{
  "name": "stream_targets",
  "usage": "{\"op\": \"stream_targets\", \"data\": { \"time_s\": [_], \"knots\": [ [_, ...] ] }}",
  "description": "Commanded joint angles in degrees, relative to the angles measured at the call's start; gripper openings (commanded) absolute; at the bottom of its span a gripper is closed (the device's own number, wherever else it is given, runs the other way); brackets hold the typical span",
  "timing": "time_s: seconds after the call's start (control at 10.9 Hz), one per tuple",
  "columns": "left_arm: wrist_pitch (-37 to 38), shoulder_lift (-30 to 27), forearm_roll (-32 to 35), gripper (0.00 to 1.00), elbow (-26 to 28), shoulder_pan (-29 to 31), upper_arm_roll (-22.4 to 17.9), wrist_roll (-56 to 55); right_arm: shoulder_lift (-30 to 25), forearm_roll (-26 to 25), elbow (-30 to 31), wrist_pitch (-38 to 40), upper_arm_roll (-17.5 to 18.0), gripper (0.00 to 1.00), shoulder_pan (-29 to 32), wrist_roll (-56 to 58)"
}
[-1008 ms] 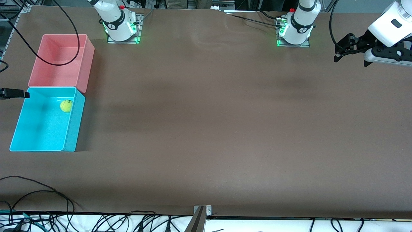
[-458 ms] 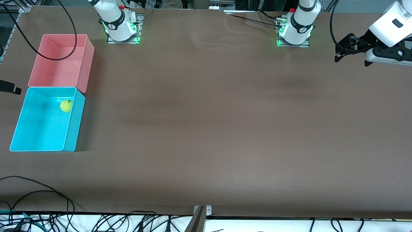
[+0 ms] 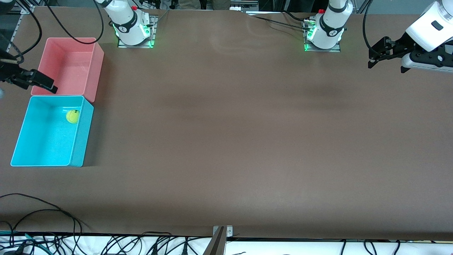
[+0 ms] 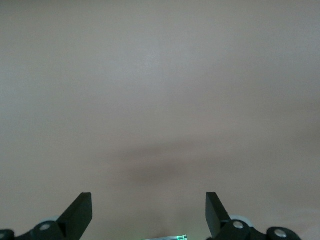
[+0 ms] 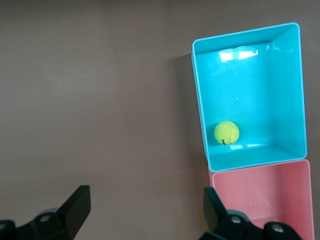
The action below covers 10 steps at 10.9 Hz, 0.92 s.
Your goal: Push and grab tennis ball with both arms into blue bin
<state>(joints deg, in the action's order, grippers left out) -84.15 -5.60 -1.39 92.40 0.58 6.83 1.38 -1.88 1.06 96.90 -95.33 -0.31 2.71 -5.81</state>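
Tennis ball [image 3: 72,116] in blue bin [image 3: 21,134]; both grippers' fingers [image 4: 80,212] [image 5: 77,205] wide apart, empty.

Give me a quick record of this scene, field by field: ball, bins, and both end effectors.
ball: in the blue bin, in its corner nearest the pink bin; ball
pink bin: touching the blue bin, farther from the camera
right end effector: open, over the pink bin's edge
left end effector: open, waiting above the left arm's end of the table
task: ball already binned
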Motion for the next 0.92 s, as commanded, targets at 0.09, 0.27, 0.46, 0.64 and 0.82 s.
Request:
{"op": "stream_targets", "data": {
  "time_s": [0.09, 0.27, 0.46, 0.64, 0.82],
  "knots": [
    [1.3, 0.4, -1.3, 1.00, -1.5, -0.2, 0.0, -0.6, -1.3, 0.3, 0.4, 0.1, -0.4, 1.00, -0.3, -0.3],
    [1.3, 0.3, -1.3, 1.00, -1.5, -0.1, 0.6, -0.7, 0.3, 0.3, -1.2, 0.7, -0.6, 1.00, -0.3, 0.3],
    [1.3, 0.3, -1.3, 1.00, -1.5, -0.1, 0.8, -0.7, 0.4, 0.3, -1.2, 2.1, -0.5, 1.00, -0.3, 0.3],
    [1.3, 0.3, -1.3, 1.00, -1.5, -0.1, 0.6, -0.7, 0.8, 0.2, -1.6, 2.2, -0.5, 1.00, -0.3, 0.5],
    [1.3, 0.3, -1.3, 1.00, -1.9, -0.1, 0.6, -0.7, 0.9, 0.3, -1.7, 3.6, -0.6, 1.00, -0.3, 3.1]
  ]
}}
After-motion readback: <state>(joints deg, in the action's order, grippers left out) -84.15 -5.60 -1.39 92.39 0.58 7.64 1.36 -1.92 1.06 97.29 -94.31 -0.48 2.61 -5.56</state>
